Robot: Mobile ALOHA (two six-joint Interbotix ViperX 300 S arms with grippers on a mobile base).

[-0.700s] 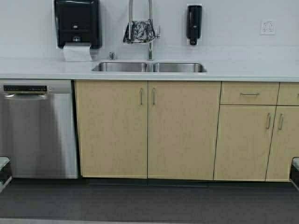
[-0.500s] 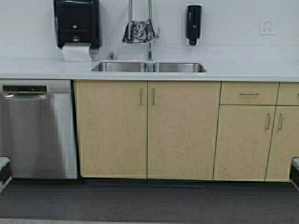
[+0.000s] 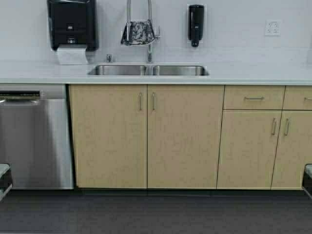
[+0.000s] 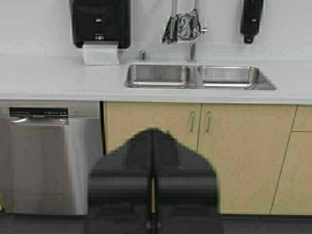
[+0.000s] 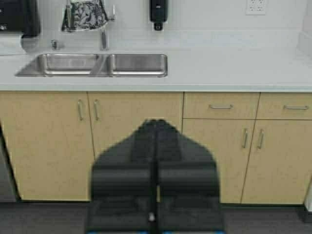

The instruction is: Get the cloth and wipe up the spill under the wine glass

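Note:
The cloth (image 3: 139,33), pale with a black leaf print, hangs over the faucet (image 3: 148,48) above the double sink (image 3: 147,70); it also shows in the left wrist view (image 4: 183,27) and the right wrist view (image 5: 85,14). The wine glass is out of view, and no spill shows. My left gripper (image 4: 153,134) and right gripper (image 5: 156,123) are both shut and empty, held low and far back from the counter, in front of the cabinet doors. Only small parts of the arms show at the lower corners of the high view.
A black paper towel dispenser (image 3: 71,24) with a white sheet hangs at the left, a soap dispenser (image 3: 196,24) at the right of the faucet. A steel dishwasher (image 3: 34,139) stands left of the tan cabinets (image 3: 146,136). Dark floor (image 3: 156,212) lies between me and the cabinets.
The robot has moved: the whole scene has shifted left and slightly larger in the high view, so the base has driven to the right and a little toward the counter.

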